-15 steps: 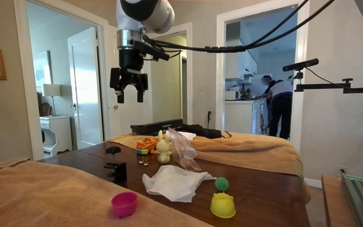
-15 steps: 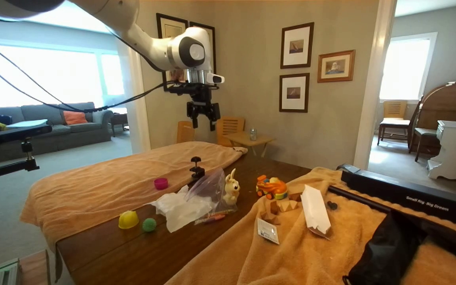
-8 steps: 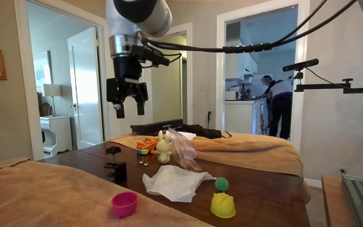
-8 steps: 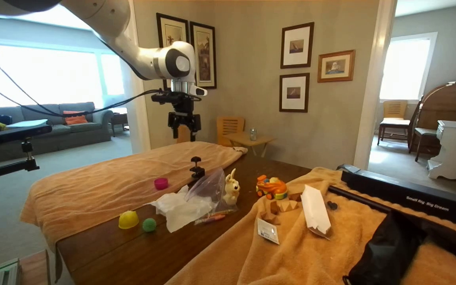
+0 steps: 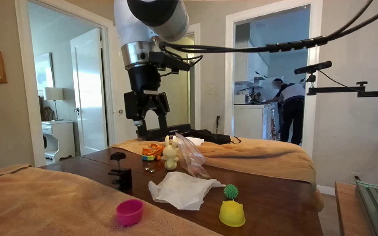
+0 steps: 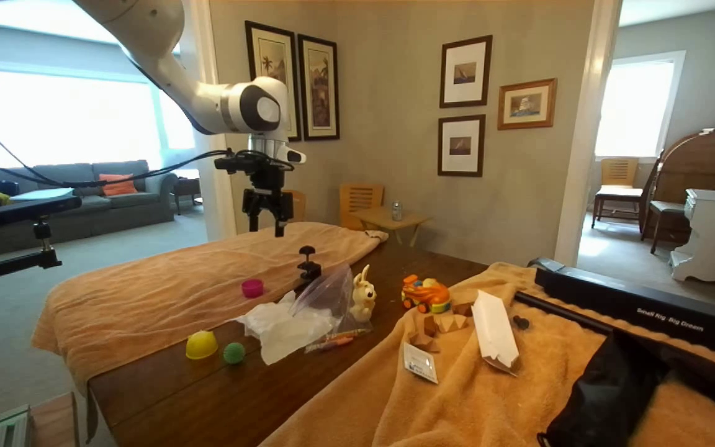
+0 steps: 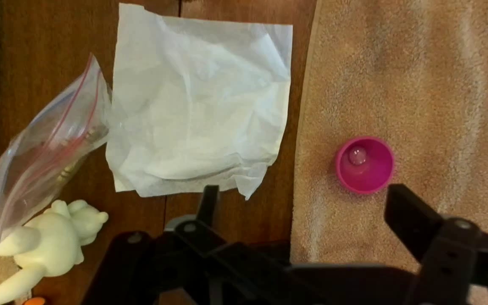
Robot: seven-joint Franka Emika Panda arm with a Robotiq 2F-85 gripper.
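Note:
My gripper hangs in the air above the table with its jaws wide apart and nothing between them. In the wrist view, a pink cup on the orange towel lies just ahead of the right-hand fingertip. A clear round bead rests inside that cup. Ahead of the left-hand fingertip is a crumpled white paper sheet on the dark wood. A black clamp stands at the table edge below the gripper. The cream rabbit figure lies off to the left beside a clear zip bag.
A yellow cup and a spiky green ball sit near the paper. An orange toy vehicle is behind the rabbit. A white box and a long black case lie on the far towel. Two small clear beads lie near the rabbit.
My gripper has come down toward the table in both exterior views, moving left in one of them. Its jaws stay apart. The objects on the table have not moved.

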